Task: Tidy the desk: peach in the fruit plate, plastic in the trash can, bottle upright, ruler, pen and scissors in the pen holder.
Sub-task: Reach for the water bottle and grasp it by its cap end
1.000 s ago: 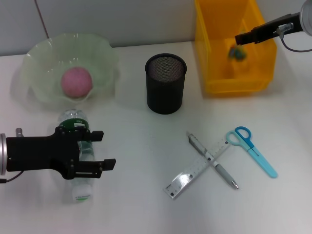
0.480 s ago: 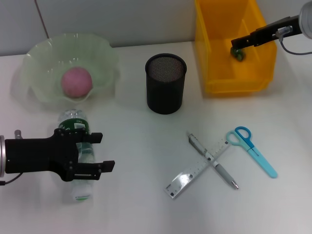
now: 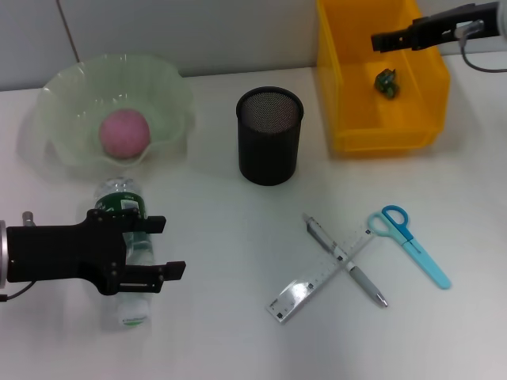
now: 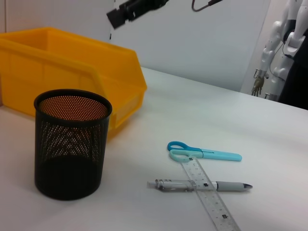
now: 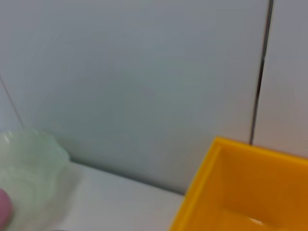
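Note:
The pink peach [image 3: 124, 132] sits in the green fruit plate [image 3: 71, 95]. A clear bottle [image 3: 120, 202] lies on its side near the front left. My left gripper [image 3: 167, 247] hovers across it, open. The crumpled plastic [image 3: 386, 81] lies inside the yellow trash can [image 3: 384, 131]. My right gripper [image 3: 379, 39] is above the can, open and apart from the plastic. The black mesh pen holder [image 3: 270, 134] stands mid-table. The pen [image 3: 364, 281] lies crossed over the ruler [image 3: 310, 283], and the blue scissors [image 3: 416, 247] lie to their right.
The left wrist view shows the pen holder [image 4: 72, 144], trash can [image 4: 72, 67], scissors [image 4: 202, 153], pen [image 4: 197, 185] and ruler [image 4: 214, 204]. The right wrist view shows the wall, the can's rim [image 5: 231, 192] and the plate's edge [image 5: 29, 168].
The plastic dropped from my right gripper into the yellow trash can, and that gripper rose and drew back above it. My left gripper stayed over the bottle.

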Tool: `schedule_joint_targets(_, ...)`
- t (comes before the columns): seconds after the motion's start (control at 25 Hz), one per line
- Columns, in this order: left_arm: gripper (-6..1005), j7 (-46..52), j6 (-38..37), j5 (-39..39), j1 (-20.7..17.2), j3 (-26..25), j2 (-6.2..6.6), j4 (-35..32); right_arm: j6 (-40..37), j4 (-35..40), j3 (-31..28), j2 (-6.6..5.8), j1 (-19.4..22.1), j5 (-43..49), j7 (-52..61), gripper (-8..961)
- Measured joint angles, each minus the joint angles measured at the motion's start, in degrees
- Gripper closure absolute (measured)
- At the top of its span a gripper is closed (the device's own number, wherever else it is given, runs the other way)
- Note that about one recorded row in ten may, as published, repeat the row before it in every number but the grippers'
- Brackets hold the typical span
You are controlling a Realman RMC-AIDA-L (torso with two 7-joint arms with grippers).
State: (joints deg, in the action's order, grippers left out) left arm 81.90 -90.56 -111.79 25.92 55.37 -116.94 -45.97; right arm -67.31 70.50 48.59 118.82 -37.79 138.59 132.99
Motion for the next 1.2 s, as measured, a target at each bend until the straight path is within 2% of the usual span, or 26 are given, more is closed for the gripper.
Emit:
schedule_joint_targets(0.04,196,0.01,-0.03,0.00,0.00,0.01,0.03,0.00,0.00,0.00,0.00,0.00,0.00,0.00,0.00,126)
schedule_joint_targets(0.2,197,0.02,-0.06,0.07,-0.06,0.01,0.11,-0.08,-3.03,3.02,-0.32,-0.26,3.83,-11.87,-5.07,127)
schedule_joint_targets(0.32,197,0.02,-0.06,0.14,-0.09,0.00,0.19,-0.11,-9.57,4.54,-0.70,-1.24,6.05,-20.52,-9.26,127)
schedule_joint_targets(0.44,198,0.02,-0.06,0.14,0.01,0.01,0.20,-0.11,-15.90,4.68,-0.74,-2.51,6.74,-24.23,-11.27,127)
schedule_joint_targets(0.52,198,0.02,-0.06,0.14,0.07,0.00,0.21,-0.11,-19.34,4.39,-0.79,-3.13,6.79,-24.73,-11.99,127)
schedule_joint_targets(0.88,199,0.02,-0.16,0.13,0.30,0.00,0.23,-0.09,-29.28,0.50,-0.22,-3.98,6.62,-20.82,-15.56,126)
schedule_joint_targets(1.0,199,0.02,-0.24,0.15,0.32,0.00,0.23,-0.08,-31.47,-1.06,-0.18,-3.89,6.79,-18.97,-17.88,126)
schedule_joint_targets(1.2,200,0.02,-0.24,0.18,0.33,0.00,0.23,-0.08,-33.04,-5.84,-0.19,-3.09,8.99,-18.20,-26.26,127)
